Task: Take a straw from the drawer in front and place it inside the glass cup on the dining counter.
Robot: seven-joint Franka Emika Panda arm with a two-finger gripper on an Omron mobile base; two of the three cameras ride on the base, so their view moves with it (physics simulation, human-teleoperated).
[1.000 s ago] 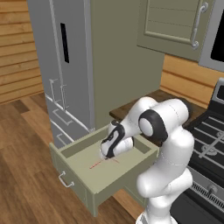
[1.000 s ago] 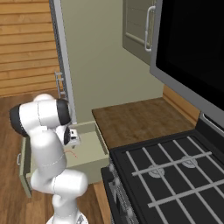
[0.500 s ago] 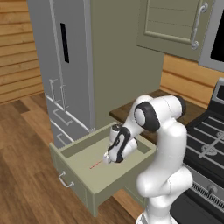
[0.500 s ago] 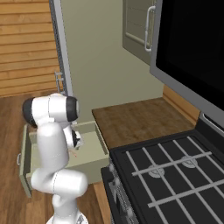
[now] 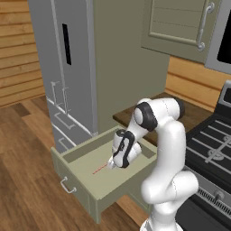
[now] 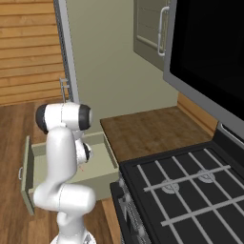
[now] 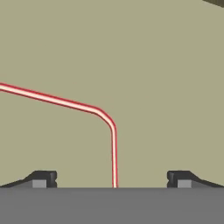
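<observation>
Gripper (image 7: 112,178) down inside the open drawer (image 5: 85,186), fingers spread wide, nothing held. Straw (image 7: 78,105) lies on the drawer floor, bent, one end running between the fingertips. Contact with the straw: probably none, hard to tell.

The arm folded forward and down from its raised shoulder, elbow bent, wrist angled steeply downward. The gripper (image 5: 111,165) pointed down, its fingertips (image 7: 43,178) spread wide apart, seemingly with nothing pinched between them.

flat even rendered light, soft shadows
</observation>
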